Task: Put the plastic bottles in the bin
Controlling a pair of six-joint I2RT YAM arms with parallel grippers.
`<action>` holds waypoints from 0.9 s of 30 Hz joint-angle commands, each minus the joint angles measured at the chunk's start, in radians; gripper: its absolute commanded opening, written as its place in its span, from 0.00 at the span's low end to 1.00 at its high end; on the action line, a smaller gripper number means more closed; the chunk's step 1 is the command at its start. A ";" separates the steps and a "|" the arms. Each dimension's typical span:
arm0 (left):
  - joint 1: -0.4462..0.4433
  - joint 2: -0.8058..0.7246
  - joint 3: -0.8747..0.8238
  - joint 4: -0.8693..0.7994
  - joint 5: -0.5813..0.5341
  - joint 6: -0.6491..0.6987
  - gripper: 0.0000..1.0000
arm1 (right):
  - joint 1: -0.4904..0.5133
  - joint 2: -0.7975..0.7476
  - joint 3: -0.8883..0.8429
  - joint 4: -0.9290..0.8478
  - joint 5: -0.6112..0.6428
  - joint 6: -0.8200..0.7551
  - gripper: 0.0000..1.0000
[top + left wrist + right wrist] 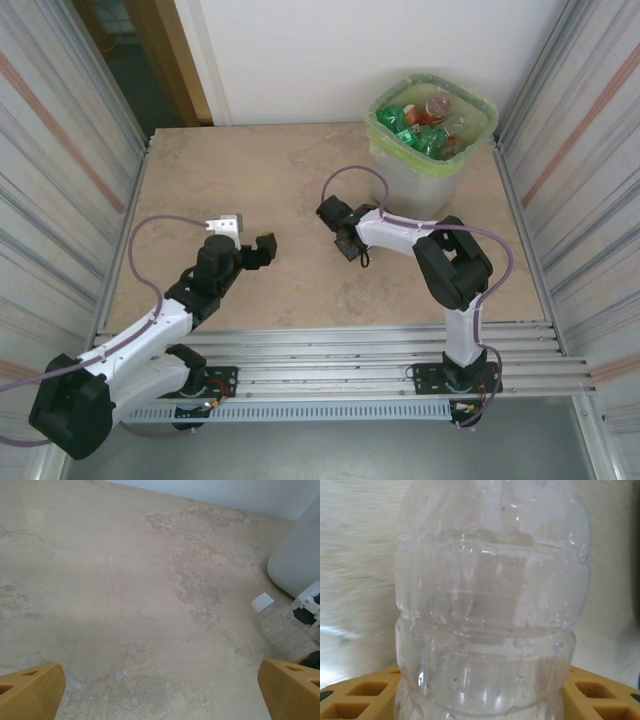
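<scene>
A clear plastic bottle [490, 605] lies on the table between my right gripper's [482, 692] yellow fingers [355, 695], which press against both of its sides. From the left wrist view, the same bottle [287, 630] shows its white cap [262, 602] pointing away from the right gripper [307, 610]. That gripper [345, 240] sits low on the table just left of the bin [425, 185]. The bin is lined with a green bag and holds several bottles [420, 125]. My left gripper [262, 250] hovers open over bare table, fingers [35, 690] wide apart.
Metal walls close in the table on the left and right, and a white wall stands behind it. The bin's pale side [300, 565] rises just beyond the clear bottle. Bare tabletop [250, 180] stretches across the left and middle.
</scene>
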 commanded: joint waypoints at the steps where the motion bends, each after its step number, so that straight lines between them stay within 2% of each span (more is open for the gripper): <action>1: 0.013 0.003 -0.001 0.029 -0.007 -0.017 0.99 | 0.044 -0.087 0.061 -0.079 -0.019 0.067 0.39; 7: 0.015 0.011 -0.002 0.035 -0.009 -0.016 0.99 | 0.103 -0.239 0.133 -0.145 -0.048 0.099 0.38; 12: 0.017 0.027 -0.001 0.046 -0.001 -0.017 0.99 | 0.105 -0.387 0.183 -0.168 -0.108 0.105 0.38; 17: 0.018 0.037 0.001 0.055 0.003 -0.017 0.99 | 0.081 -0.482 0.258 -0.202 -0.090 0.074 0.38; 22: 0.020 0.048 -0.001 0.062 0.006 -0.018 0.99 | -0.021 -0.563 0.325 -0.206 -0.152 0.060 0.38; 27: 0.020 0.057 0.000 0.073 0.016 -0.022 0.99 | -0.197 -0.593 0.394 -0.208 -0.287 0.053 0.38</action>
